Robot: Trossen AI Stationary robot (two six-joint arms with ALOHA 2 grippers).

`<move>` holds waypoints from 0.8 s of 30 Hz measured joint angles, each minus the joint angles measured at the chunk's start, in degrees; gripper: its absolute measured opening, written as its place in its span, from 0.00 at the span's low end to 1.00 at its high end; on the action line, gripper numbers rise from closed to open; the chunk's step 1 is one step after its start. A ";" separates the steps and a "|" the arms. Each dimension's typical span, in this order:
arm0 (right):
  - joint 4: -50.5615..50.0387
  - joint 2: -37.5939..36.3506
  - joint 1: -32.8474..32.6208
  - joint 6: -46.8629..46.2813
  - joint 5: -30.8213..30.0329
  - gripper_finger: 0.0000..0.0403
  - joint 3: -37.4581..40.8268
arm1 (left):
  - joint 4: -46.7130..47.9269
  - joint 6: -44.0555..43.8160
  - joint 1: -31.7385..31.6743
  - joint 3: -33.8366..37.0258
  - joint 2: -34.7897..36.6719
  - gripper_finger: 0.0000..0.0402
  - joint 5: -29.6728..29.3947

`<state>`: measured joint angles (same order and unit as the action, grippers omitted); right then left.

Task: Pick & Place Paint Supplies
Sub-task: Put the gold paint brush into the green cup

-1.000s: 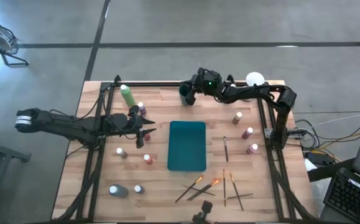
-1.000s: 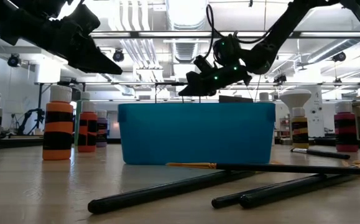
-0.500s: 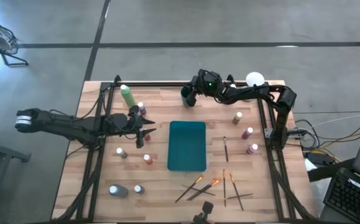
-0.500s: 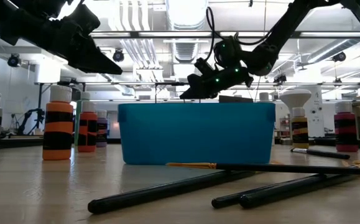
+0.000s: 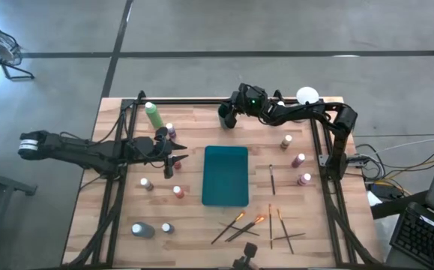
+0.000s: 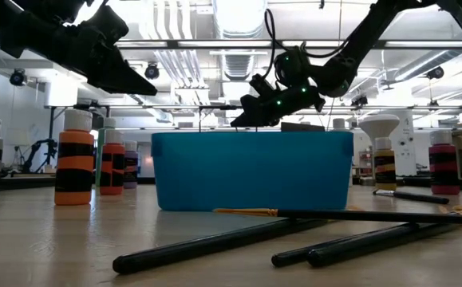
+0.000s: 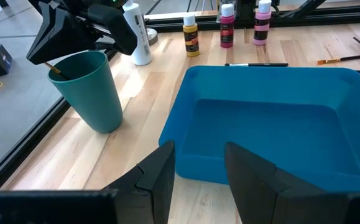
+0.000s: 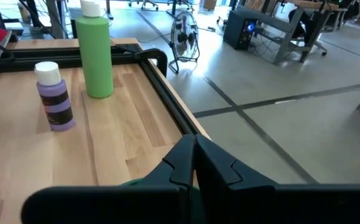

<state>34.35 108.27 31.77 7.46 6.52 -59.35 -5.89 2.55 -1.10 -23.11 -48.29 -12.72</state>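
Observation:
A dark teal cup (image 7: 91, 90) stands at the table's far middle, beyond the flat teal tray (image 5: 225, 175). My right gripper (image 7: 38, 53) hangs shut just over the cup's rim, with a thin wooden brush (image 7: 51, 66) poking out below its fingertips. My left gripper (image 7: 198, 180) hovers open and holds nothing, left of the tray's left rim (image 7: 186, 134). Small white-capped bottles stand left of the tray (image 5: 146, 183) and right of it (image 5: 299, 159). A tall green bottle (image 8: 97, 53) and a purple one (image 8: 55, 96) stand at the far left. Several brushes (image 5: 246, 227) lie near the front edge. My right gripper is shut but holds nothing; the thin brush stands in the cup below it. Only the brush's wooden end (image 7: 52, 67) shows under the fingertips, slanting down inside the cup's rim (image 7: 74, 61). The fingers come nearly level from the table's right.
A white-domed object (image 5: 307, 95) stands at the far right corner. Black frame rails (image 5: 119, 172) run along the table's left, right and far edges. One brush (image 5: 272, 178) lies right of the tray. Bare wood lies between the tray and the cup.

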 joint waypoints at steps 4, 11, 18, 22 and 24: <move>-0.01 0.00 0.00 -0.60 -0.02 0.09 0.00 | 0.00 0.00 -0.01 0.00 0.00 0.36 -0.01; -0.46 -0.04 0.00 -1.11 -0.02 0.22 -0.40 | 0.00 0.02 -0.01 0.00 -0.01 0.36 0.01; -1.11 -0.08 0.00 -1.07 -0.02 0.34 -1.19 | 0.00 0.00 -0.01 0.00 0.00 0.36 0.00; -1.16 -0.09 0.00 -1.07 -0.02 0.40 -1.52 | -0.01 0.02 0.00 0.00 0.00 0.36 -0.01; -1.17 -0.09 0.00 -1.07 -0.02 0.44 -1.67 | 0.00 0.02 0.01 0.00 0.00 0.36 0.01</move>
<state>33.18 108.18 31.77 6.39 6.50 -61.02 -5.89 2.57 -1.08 -23.11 -48.29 -12.71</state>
